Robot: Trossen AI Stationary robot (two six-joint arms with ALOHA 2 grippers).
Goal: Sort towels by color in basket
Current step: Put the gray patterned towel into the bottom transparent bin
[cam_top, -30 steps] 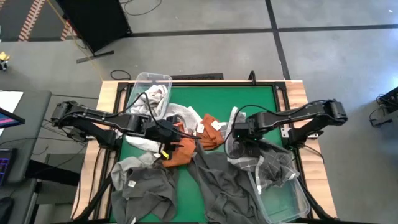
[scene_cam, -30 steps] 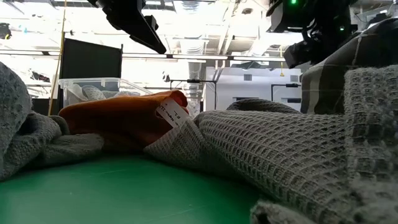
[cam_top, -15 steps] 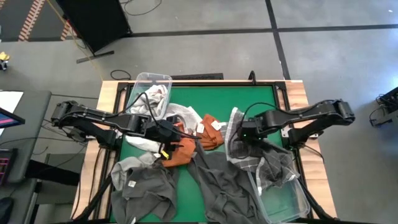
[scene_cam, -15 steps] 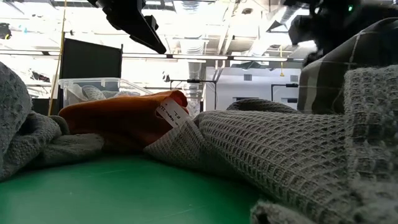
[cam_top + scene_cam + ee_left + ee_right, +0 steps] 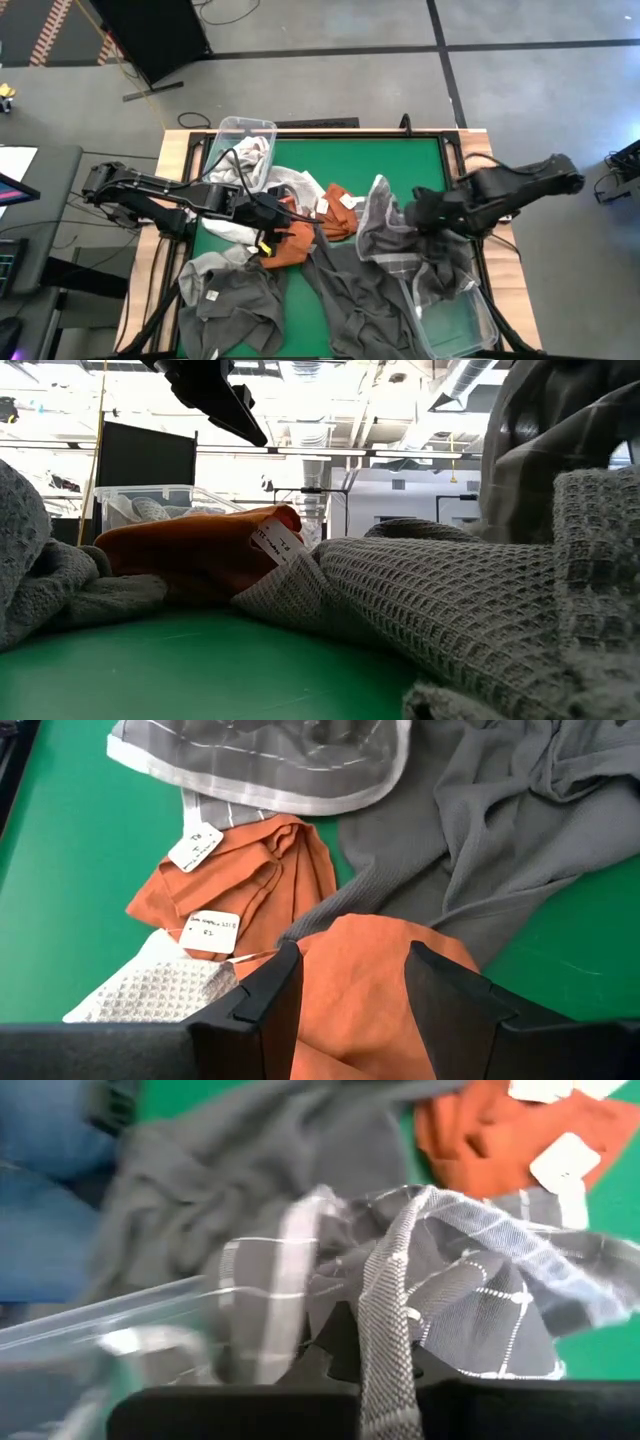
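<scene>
My right gripper point(image 5: 408, 214) hangs above the table's right half, shut on a grey checked towel point(image 5: 385, 225) with pale grid lines and a white edge. My left gripper point(image 5: 350, 960) hovers open over a rust orange towel point(image 5: 370, 970) at the table's middle, a finger on either side and touching nothing; the low view shows it high above the cloth point(image 5: 225, 400). A second orange towel point(image 5: 340, 212) lies beside the first. Dark grey towels point(image 5: 350, 290) spread over the near half. A pale waffle towel point(image 5: 150, 990) lies under the left arm. My right gripper pinches a bunched, narrow fold of the checked towel point(image 5: 386, 1320) between its two fingers, coming from above and slanting down. The cloth hangs below the fingers in a loose tent. Its lower part point(image 5: 400, 262) rests on the dark grey towel and the clear bin's rim.
A clear plastic bin point(image 5: 470, 325) stands at the near right corner with grey cloth draped into it. Another clear bin point(image 5: 245, 135) with pale towels stands at the far left. The green mat point(image 5: 400, 160) is bare along the far side.
My right gripper has risen and gone toward the table's right edge, tipping further down, and has left the low view at the top. It has stayed shut on the checked towel, whose held part has been drawn up while its lower part stays by the bin.
</scene>
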